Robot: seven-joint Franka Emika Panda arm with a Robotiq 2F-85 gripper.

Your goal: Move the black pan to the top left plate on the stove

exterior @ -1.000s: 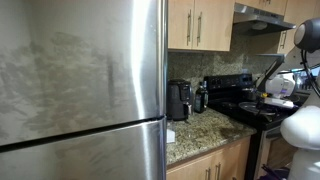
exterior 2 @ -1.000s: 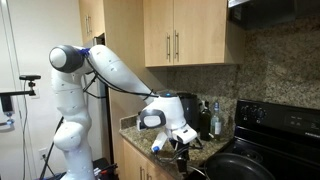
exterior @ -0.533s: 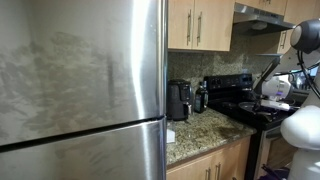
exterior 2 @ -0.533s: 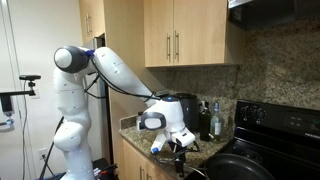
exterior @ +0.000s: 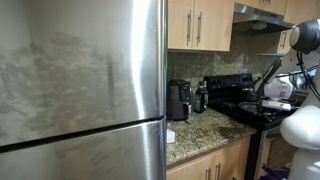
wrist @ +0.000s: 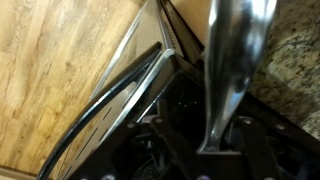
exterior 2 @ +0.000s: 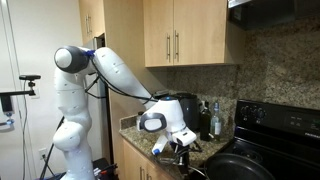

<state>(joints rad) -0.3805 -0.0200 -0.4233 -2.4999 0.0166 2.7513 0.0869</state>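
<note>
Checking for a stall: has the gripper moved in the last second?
Yes, slightly. In an exterior view the gripper has sunk a little lower against the black coffee maker standing behind it.

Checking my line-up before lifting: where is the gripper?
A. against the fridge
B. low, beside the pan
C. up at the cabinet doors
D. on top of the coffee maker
B: in an exterior view the gripper hangs low beside the pan, below the top of the coffee maker.
</note>
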